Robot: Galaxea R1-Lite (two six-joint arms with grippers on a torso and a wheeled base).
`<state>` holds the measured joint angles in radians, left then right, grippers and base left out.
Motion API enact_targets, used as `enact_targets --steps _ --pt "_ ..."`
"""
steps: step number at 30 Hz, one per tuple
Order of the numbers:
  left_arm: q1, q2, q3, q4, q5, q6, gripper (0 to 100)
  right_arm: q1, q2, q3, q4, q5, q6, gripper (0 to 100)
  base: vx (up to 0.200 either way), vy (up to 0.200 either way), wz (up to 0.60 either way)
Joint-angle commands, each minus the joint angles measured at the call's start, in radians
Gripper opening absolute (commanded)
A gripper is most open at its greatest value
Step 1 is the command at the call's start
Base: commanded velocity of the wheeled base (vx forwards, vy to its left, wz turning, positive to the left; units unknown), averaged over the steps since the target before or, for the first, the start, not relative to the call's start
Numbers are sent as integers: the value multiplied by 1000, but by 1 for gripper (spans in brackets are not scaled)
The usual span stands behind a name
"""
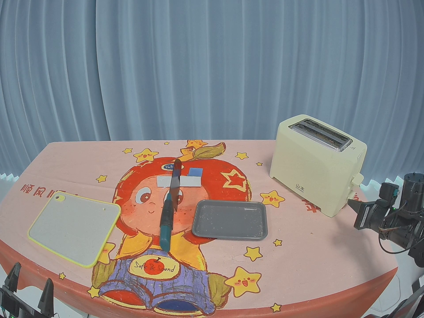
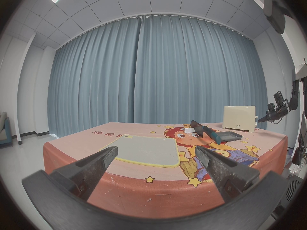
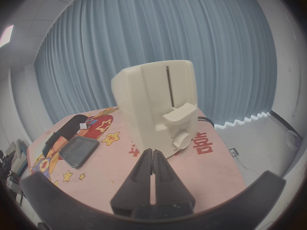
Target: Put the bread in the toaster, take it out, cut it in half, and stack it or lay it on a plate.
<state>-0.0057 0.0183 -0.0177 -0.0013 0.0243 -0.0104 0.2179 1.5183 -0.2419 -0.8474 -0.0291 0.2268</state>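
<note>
Jaws of the left gripper (image 2: 156,158) stand wide apart with nothing between them, low at the lower left of the head view, off the tabletop (image 1: 309,252) edge. The right gripper (image 3: 153,152) has its jaws pressed together, holding nothing, at the right edge of the head view, aimed at the toaster's (image 1: 316,168) lever end.

The toaster stands upright at the right, slots up, its long axis running from upper left to lower right; its lever (image 3: 180,112) sits low in its slot. The knife (image 1: 170,208) lies at centre, long axis nearly vertical in the frame, teal handle toward the bottom, blade across a white block (image 1: 190,181). Just right of it lies the grey plate (image 1: 229,219). The cutting board (image 1: 73,228) lies at lower left.
</note>
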Motion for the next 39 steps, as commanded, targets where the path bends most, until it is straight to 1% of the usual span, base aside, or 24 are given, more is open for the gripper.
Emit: enact_targets --steps 1,12,15,39 --pt "0 2 18 0 0 0 100 -38 36 -10 -2 0 0 0 0 0 0" --pt "0 2 18 0 0 0 100 -58 83 -39 -15 0 9 0 0 0 0" --pt "0 2 18 0 0 0 100 -74 97 -50 -15 -2 9 0 0 0 0" --pt "0 2 18 0 0 0 100 -81 131 -66 -19 -2 8 0 0 0 0"
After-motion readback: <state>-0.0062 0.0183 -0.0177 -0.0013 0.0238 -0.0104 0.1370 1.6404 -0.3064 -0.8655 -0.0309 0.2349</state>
